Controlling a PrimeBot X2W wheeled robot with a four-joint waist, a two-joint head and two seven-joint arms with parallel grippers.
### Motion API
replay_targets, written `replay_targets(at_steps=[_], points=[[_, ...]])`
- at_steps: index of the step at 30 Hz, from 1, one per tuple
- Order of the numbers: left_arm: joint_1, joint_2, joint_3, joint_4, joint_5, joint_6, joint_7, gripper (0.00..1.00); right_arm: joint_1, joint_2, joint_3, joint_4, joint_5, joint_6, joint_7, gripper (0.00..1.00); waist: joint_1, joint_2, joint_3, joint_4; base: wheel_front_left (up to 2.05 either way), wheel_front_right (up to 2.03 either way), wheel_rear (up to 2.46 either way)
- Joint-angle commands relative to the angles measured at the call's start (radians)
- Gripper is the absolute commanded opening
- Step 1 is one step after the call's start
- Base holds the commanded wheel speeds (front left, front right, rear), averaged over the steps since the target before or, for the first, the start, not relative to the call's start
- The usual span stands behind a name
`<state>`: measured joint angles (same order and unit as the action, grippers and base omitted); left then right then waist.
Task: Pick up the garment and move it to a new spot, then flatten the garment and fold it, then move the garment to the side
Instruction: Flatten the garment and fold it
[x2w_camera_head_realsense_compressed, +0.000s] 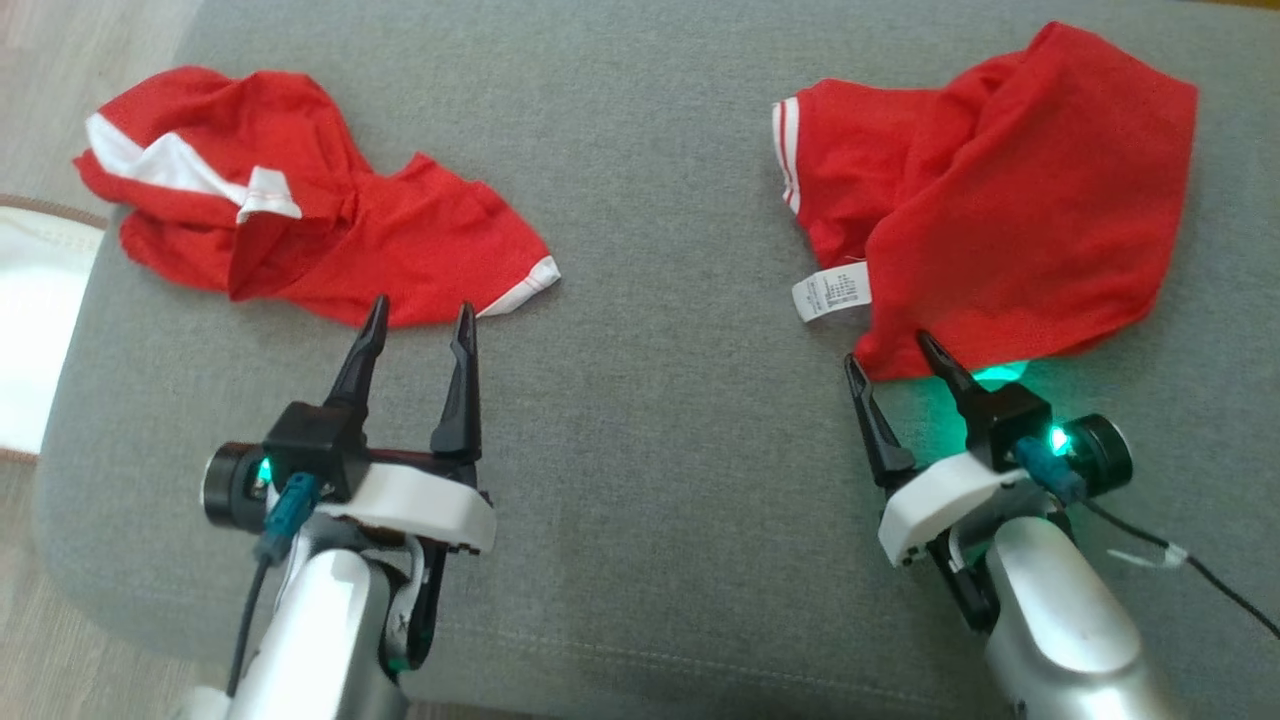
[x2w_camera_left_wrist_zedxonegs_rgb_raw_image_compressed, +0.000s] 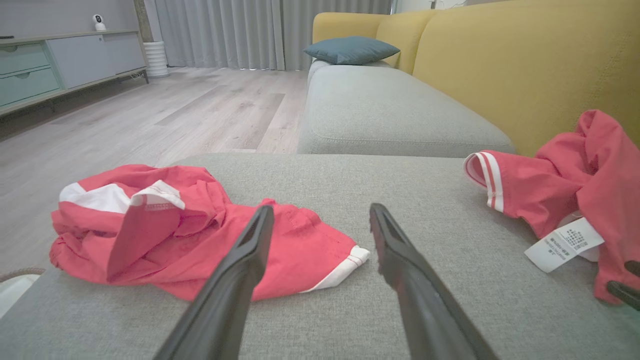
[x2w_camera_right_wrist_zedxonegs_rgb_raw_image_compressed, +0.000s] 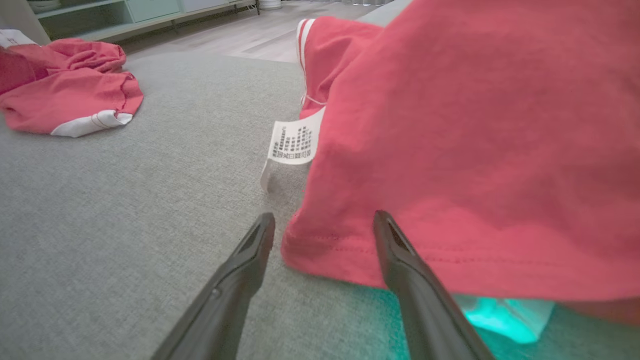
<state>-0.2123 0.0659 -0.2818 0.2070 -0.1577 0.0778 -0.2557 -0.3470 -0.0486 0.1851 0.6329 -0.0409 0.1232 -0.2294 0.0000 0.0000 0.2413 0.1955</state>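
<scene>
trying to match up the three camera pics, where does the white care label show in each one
Head view: the care label is right of centre, at the lower left edge of the right-hand garment.
Left wrist view: care label at the far right, below mid-height.
Right wrist view: care label near the centre, left of the red cloth.
Shared landmark: the striped cuff, above the label in all three.

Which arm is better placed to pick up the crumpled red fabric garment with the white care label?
Right. The right claw is open at the hem corner of the labelled red fabric garment; the left claw is across the grey fabric cushion, beside the other red garment.
</scene>
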Motion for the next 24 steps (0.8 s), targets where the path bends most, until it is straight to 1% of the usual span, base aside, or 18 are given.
replay_targets(at_steps=[1,3,4,5,6,9,13,20,21,22,24], points=[[-0.036,0.006,0.033,-0.025,0.014,-0.003,-0.006,1.00,-0.029,-0.002,0.018,-0.011,-0.009,0.008,-0.013,1.00,0.0000,0.0000,0.003,0.005,0.00,0.00,0.00],[-0.036,0.004,0.035,-0.021,0.017,-0.006,-0.006,1.00,-0.042,-0.002,0.010,0.024,-0.015,0.008,-0.015,1.00,0.0000,0.0000,0.003,0.011,0.00,0.00,0.00],[-0.036,0.003,0.036,-0.019,0.018,-0.007,-0.006,1.00,-0.048,-0.002,0.008,0.042,-0.013,0.008,-0.015,0.95,0.0000,0.0000,0.002,0.013,0.00,0.00,0.00],[-0.036,0.002,0.038,-0.018,0.019,-0.007,-0.006,1.00,-0.053,-0.002,0.005,0.054,-0.009,0.008,-0.017,0.30,0.0000,0.0000,0.001,0.014,0.00,0.00,0.00],[-0.035,0.001,0.040,-0.017,0.020,-0.008,-0.006,1.00,-0.058,-0.002,0.003,0.061,-0.006,0.008,-0.020,0.00,0.0000,0.0000,-0.001,0.014,0.00,0.00,0.00],[-0.031,-0.001,0.048,-0.013,0.024,-0.009,-0.006,1.00,-0.069,-0.002,0.004,0.072,-0.003,0.008,-0.026,0.00,0.0000,0.0000,-0.010,0.008,0.00,0.00,0.00],[-0.022,-0.003,0.056,-0.009,0.026,-0.011,-0.006,1.00,-0.066,-0.002,0.008,0.046,0.024,0.008,-0.031,0.00,0.0000,0.0000,-0.035,-0.008,0.00,0.00,0.00],[-0.005,-0.008,0.064,-0.006,0.024,-0.015,-0.006,1.00,-0.027,-0.002,0.076,-0.145,0.094,0.008,-0.032,0.00,0.0000,0.0000,-0.100,-0.035,0.00,0.00,0.00],[0.001,-0.009,0.066,-0.005,0.023,-0.014,-0.006,1.00,-0.022,-0.002,0.094,-0.174,0.102,0.008,-0.032,0.00,0.0000,0.0000,-0.111,-0.038,0.00,0.00,0.00],[0.013,-0.010,0.073,-0.005,0.020,-0.013,-0.006,1.00,-0.016,-0.002,0.132,-0.235,0.120,0.008,-0.032,0.00,0.0000,0.0000,-0.135,-0.043,0.00,0.00,0.00],[0.027,-0.011,0.080,-0.007,0.015,-0.012,-0.006,1.00,-0.018,-0.002,0.181,-0.300,0.133,0.008,-0.032,0.00,0.0000,0.0000,-0.157,-0.046,0.00,0.00,0.00]])
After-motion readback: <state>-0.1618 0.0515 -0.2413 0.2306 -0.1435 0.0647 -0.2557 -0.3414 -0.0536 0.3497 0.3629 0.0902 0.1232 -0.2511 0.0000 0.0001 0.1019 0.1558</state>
